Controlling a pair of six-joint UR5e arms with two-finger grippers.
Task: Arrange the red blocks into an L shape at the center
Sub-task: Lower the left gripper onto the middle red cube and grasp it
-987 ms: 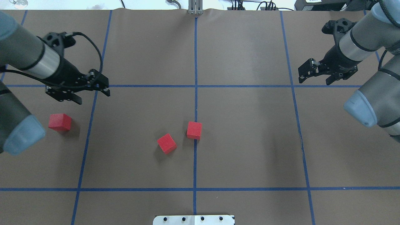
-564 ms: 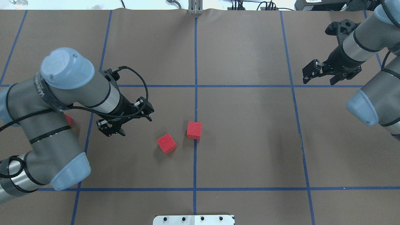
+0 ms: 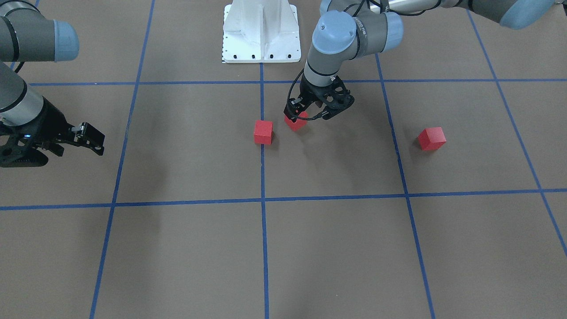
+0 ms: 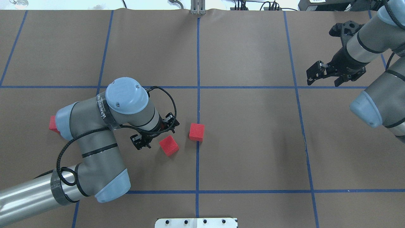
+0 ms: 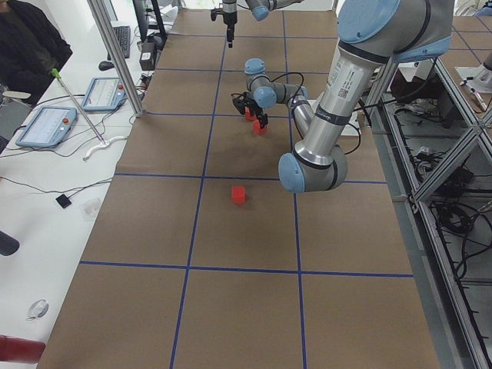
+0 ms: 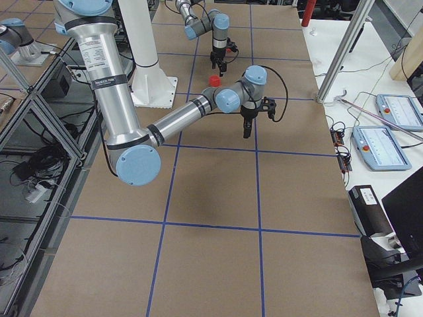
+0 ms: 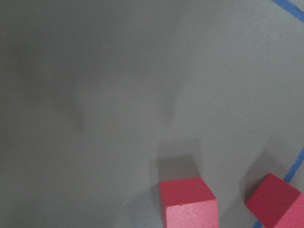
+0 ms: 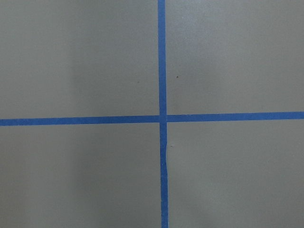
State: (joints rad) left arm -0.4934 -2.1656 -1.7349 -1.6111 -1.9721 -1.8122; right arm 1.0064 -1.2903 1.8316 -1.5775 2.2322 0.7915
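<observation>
Here we count three red blocks and two grippers.
Fingers apart, our left gripper (image 4: 155, 135) hangs just beside the tilted block (image 4: 168, 145); a second block (image 4: 196, 132) touches the centre line (image 4: 197, 104); the third block (image 4: 52, 123) lies well apart; the right gripper (image 4: 322, 81), also spread, holds nothing.

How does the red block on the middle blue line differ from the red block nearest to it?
The block on the line sits square to the blue tape, overlapping it; the neighbouring block is turned and off the tape. The left gripper is beside the neighbouring block, not the block on the line. Both are same-size red cubes.
</observation>
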